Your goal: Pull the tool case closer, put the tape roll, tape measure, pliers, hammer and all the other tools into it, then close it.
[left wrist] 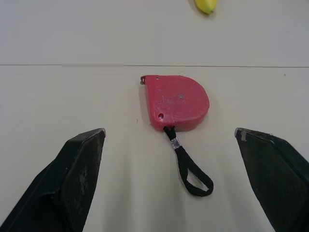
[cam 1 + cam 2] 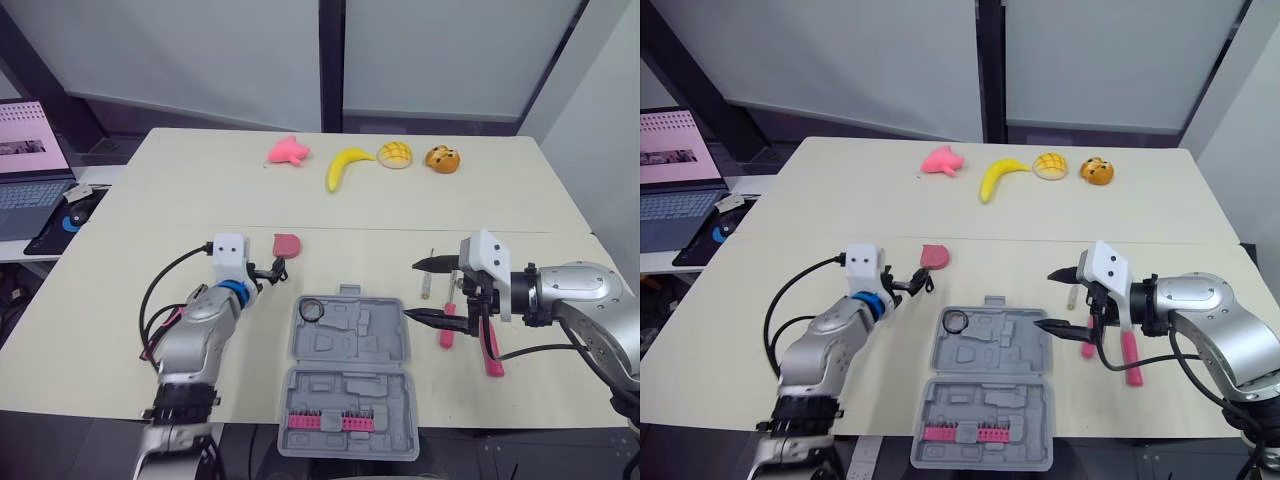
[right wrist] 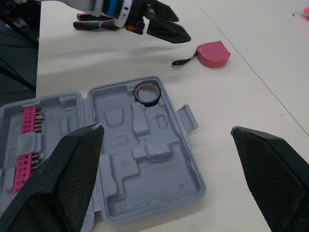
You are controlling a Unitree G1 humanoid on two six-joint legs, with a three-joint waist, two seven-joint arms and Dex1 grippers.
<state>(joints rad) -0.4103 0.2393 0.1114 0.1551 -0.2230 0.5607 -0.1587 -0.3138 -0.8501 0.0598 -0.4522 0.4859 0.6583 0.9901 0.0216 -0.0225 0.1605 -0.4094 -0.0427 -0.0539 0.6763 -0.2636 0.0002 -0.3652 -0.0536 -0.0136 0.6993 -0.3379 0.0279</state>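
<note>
Just ahead of the spread left hand (image 2: 275,270) lies the tape measure (image 1: 178,101).

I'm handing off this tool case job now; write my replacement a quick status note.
Left gripper: fingers open, empty, pointed at the tape measure lying on the table just ahead.
Right gripper: fingers open, empty, at the case's right edge.
Done: case lies open near the robot, tape roll in it.
Left: tape measure, pliers and the three tools right of the case, then close it.
</note>
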